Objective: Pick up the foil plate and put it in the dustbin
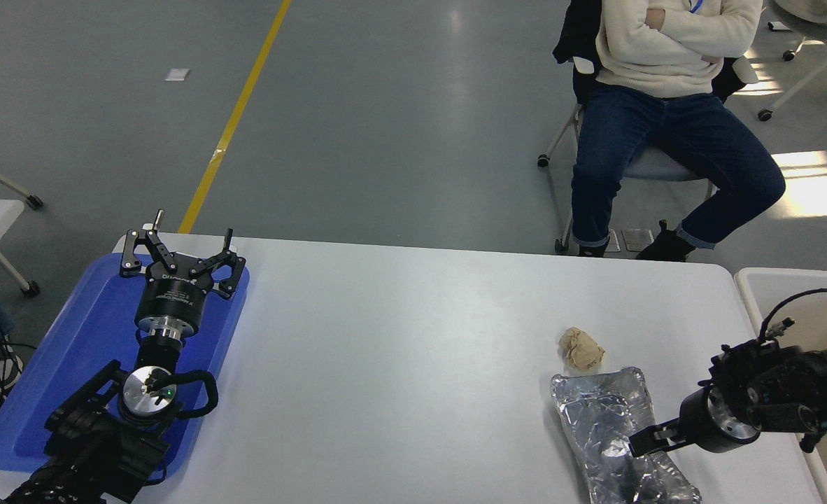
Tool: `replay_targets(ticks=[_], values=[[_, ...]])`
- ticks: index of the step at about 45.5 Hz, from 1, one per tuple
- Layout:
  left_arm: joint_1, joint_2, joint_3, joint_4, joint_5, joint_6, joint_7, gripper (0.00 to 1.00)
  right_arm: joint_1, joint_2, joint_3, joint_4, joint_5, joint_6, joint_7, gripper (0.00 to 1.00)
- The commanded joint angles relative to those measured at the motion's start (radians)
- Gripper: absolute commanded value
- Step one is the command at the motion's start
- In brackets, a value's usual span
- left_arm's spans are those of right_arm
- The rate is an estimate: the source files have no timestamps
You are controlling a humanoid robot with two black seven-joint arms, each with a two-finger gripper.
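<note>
The foil plate (606, 413) lies at the table's near right, a wrinkled silver oblong tray running off the bottom edge. My right gripper (646, 441) comes in from the right, low over the plate's right wall about halfway along it. I cannot tell from this angle how its jaws stand or whether it touches the foil. The dustbin (753, 280) stands just past the table's right edge, with a white rim and beige inner walls, partly hidden by my right arm. My left gripper (179, 253) is parked open over the blue tray.
A small tan paper ball (581, 348) sits just beyond the plate's far end. A flat blue tray (57, 357) lies at the table's left under my left arm. A person sits on a chair (655, 164) beyond the table's far right.
</note>
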Motion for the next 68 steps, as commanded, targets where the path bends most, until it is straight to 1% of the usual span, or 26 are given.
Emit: replay_targets(ticks=[1, 16, 36, 40, 45, 52, 64, 68], values=[[0.0, 0.0, 0.0, 0.0, 0.001, 0.0, 0.0, 1.0, -0.008, 0.0, 0.009, -0.002, -0.024, -0.014, 0.001, 0.0], [0.0, 0.0, 0.0, 0.0, 0.001, 0.0, 0.0, 1.0, 0.007, -0.017, 0.011, 0.008, -0.029, -0.016, 0.002, 0.0], [-0.001, 0.0, 0.0, -0.001, 0.001, -0.001, 0.003, 1.0, 0.142, -0.101, -0.012, 0.145, -0.028, -0.007, 0.01, 0.0], [-0.001, 0.0, 0.0, -0.001, 0.001, -0.001, 0.003, 1.0, 0.204, -0.129, -0.038, 0.197, -0.028, -0.002, 0.028, 0.0], [-0.001, 0.0, 0.0, -0.001, 0.001, -0.001, 0.003, 1.0, 0.302, -0.154, -0.089, 0.272, -0.028, -0.002, 0.039, 0.0], [-0.001, 0.0, 0.0, -0.001, 0.001, -0.001, 0.005, 1.0, 0.455, -0.19, -0.158, 0.378, -0.025, 0.008, 0.041, 0.0], [-0.001, 0.0, 0.0, -0.001, 0.001, -0.001, 0.005, 1.0, 0.736, -0.194, -0.287, 0.533, -0.009, 0.048, 0.041, 0.0], [-0.001, 0.0, 0.002, -0.001, 0.001, -0.001, 0.005, 1.0, 0.828, -0.192, -0.316, 0.568, -0.008, 0.088, 0.041, 0.0]])
